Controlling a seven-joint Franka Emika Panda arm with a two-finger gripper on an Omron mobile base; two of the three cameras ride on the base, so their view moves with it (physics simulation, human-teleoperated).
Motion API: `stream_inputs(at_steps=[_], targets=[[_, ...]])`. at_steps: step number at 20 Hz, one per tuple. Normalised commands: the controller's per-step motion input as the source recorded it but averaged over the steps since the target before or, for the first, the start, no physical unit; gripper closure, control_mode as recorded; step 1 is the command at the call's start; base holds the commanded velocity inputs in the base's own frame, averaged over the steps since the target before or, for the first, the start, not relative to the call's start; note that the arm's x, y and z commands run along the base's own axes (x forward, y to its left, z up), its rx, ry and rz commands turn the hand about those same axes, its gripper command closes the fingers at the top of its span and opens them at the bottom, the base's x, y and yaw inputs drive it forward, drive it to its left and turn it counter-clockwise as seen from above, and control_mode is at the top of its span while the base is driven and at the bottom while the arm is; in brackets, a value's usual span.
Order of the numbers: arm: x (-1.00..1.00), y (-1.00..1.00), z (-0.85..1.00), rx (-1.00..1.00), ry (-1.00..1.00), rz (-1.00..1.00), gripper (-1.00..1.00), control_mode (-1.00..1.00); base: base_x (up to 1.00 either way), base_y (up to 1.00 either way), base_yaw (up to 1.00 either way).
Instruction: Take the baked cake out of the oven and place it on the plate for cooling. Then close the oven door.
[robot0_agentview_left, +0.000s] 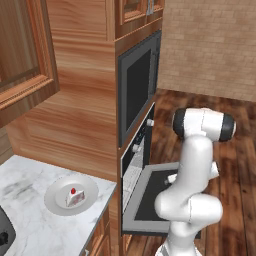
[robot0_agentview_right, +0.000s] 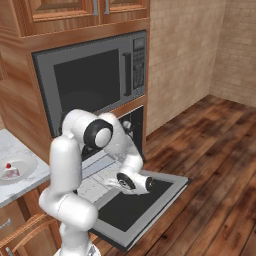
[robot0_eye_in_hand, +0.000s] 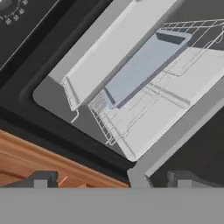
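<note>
The baked cake (robot0_agentview_left: 75, 196) (robot0_agentview_right: 9, 170), a small white slice with a red berry, rests on the plate (robot0_agentview_left: 54, 198) (robot0_agentview_right: 28, 167) on the marble counter. The oven (robot0_agentview_left: 135, 159) (robot0_agentview_right: 131, 123) stands with its oven door (robot0_agentview_left: 156, 201) (robot0_agentview_right: 136, 206) folded down flat. My gripper (robot0_eye_in_hand: 111, 181) is open, with nothing between its fingers, and hangs over the door facing the cavity. In the hand view the cavity holds a wire rack (robot0_eye_in_hand: 131, 109) and a flat grey-blue tray (robot0_eye_in_hand: 142, 65). My arm hides part of the door in the base views.
A grey-framed microwave (robot0_agentview_left: 138, 82) (robot0_agentview_right: 95, 79) sits right above the oven, with wood cabinets around it. The marble counter (robot0_agentview_left: 30, 225) lies left of the oven. Wood floor (robot0_agentview_right: 215, 170) spreads to the right of the door.
</note>
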Motion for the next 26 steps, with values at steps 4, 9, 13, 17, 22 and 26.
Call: stream_inputs(at_steps=[4,9,13,17,22,26], targets=[[0.00,-0.11,1.00,0.12,0.01,-0.29,-1.00,-1.00,0.00,0.00,0.00],[0.00,-0.51,0.99,0.10,0.16,-0.24,-1.00,-1.00,0.00,0.00,0.00],[-0.01,-0.79,0.90,0.11,0.29,-0.15,-1.00,-1.00,0.00,0.00,0.00],[-0.06,-0.71,0.77,0.14,0.29,-0.11,-1.00,-1.00,0.00,0.00,0.00],[-0.16,-0.73,0.52,0.13,0.22,-0.08,-1.00,-1.00,0.00,0.00,0.00],[-0.28,-0.81,0.10,0.12,0.07,-0.01,-1.00,-1.00,0.00,0.00,0.00]])
